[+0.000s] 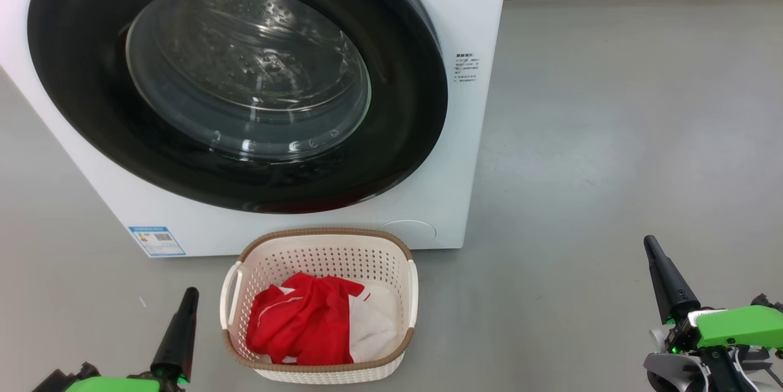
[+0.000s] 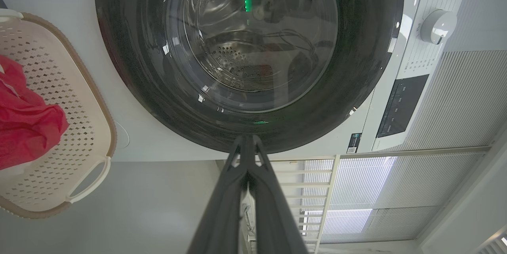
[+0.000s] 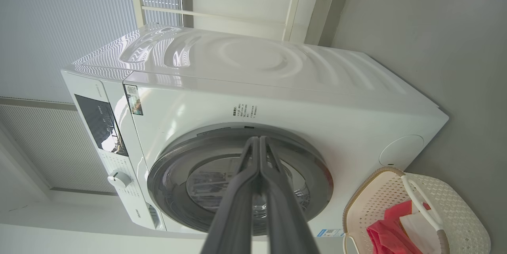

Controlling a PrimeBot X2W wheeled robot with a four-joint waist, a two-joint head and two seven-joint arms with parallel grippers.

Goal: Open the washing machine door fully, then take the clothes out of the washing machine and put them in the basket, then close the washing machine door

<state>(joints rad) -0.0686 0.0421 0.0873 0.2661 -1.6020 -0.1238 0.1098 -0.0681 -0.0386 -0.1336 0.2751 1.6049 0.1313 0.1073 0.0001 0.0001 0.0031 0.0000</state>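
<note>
The white washing machine [image 1: 471,7] stands ahead with its black-rimmed round door [image 1: 238,83] flat against the front. On the floor just before it sits the cream basket [image 1: 318,245], holding the red and white clothes [image 1: 306,325]. My left gripper [image 1: 191,293] is shut and empty at the lower left, left of the basket. My right gripper [image 1: 649,242] is shut and empty at the lower right, well apart from the basket. In the left wrist view the shut fingers [image 2: 247,143] point at the door [image 2: 348,67]; the basket [image 2: 99,119] and clothes [image 2: 27,123] show at the left. The right wrist view shows shut fingers [image 3: 259,143], machine [image 3: 277,87] and basket [image 3: 455,210].
Grey floor [image 1: 612,135] spreads to the right of the machine. A blue sticker [image 1: 156,240] sits on its lower front. A control panel [image 2: 400,105] and white dial [image 2: 437,26] are on the machine. White blinds [image 3: 59,28] and a window frame stand behind it.
</note>
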